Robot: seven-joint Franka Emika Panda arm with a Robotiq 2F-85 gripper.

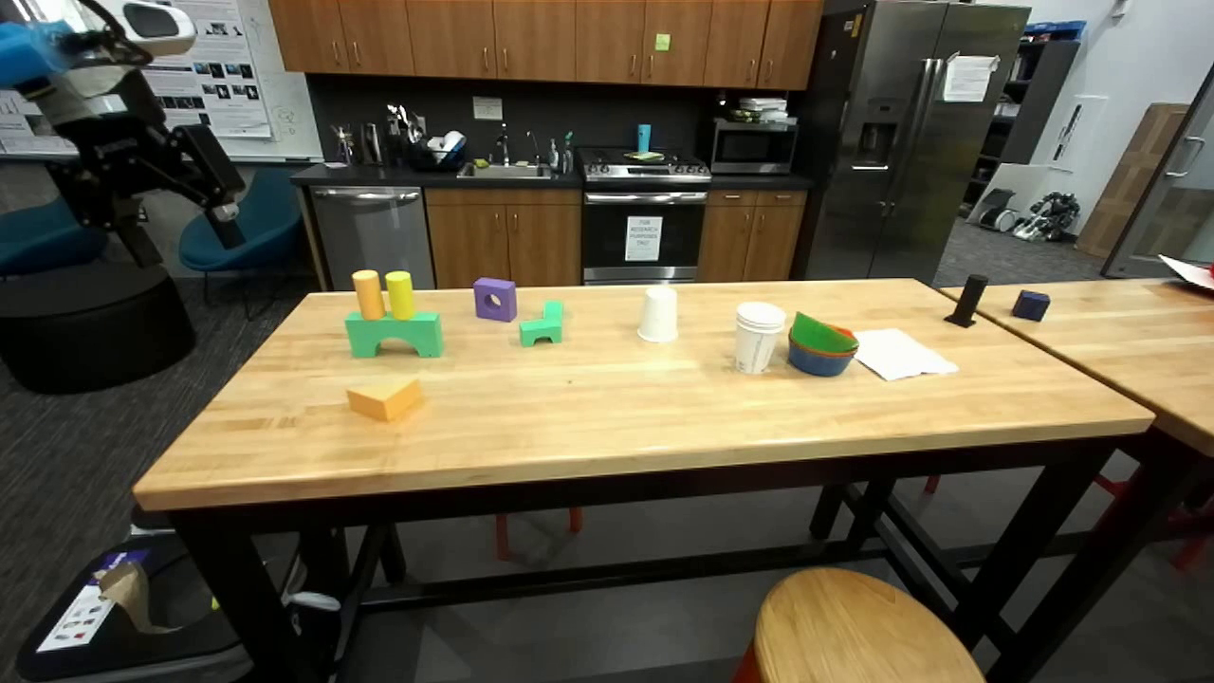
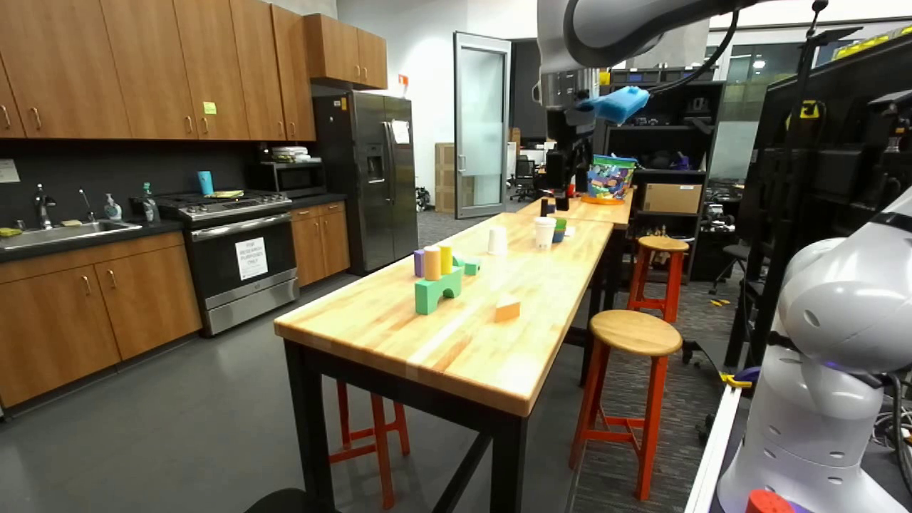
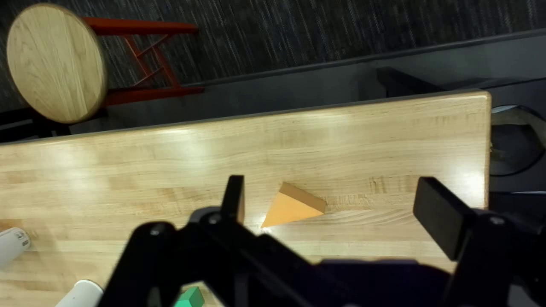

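Observation:
My gripper (image 3: 332, 196) is open and empty, high above the wooden table; it also shows in both exterior views (image 1: 187, 239) (image 2: 561, 192). In the wrist view an orange triangular block (image 3: 292, 209) appears between the fingers, lying on the table well below them. It also shows in both exterior views (image 1: 384, 399) (image 2: 507, 308). A green arch block (image 1: 395, 334) stands behind it, with an orange cylinder (image 1: 368, 295) and a yellow cylinder (image 1: 401, 295) upright on top. A purple block with a round hole (image 1: 507, 300) and a small green block (image 1: 542, 327) stand nearby.
The table (image 1: 588, 417) also bears an upside-down white cup (image 1: 658, 315), stacked white cups (image 1: 757, 341), nested bowls (image 1: 821, 356) and white paper (image 1: 901, 354). A second table (image 1: 1119, 332) adjoins it, with a dark blue block (image 1: 1031, 304). A stool (image 2: 635, 332) stands beside the table.

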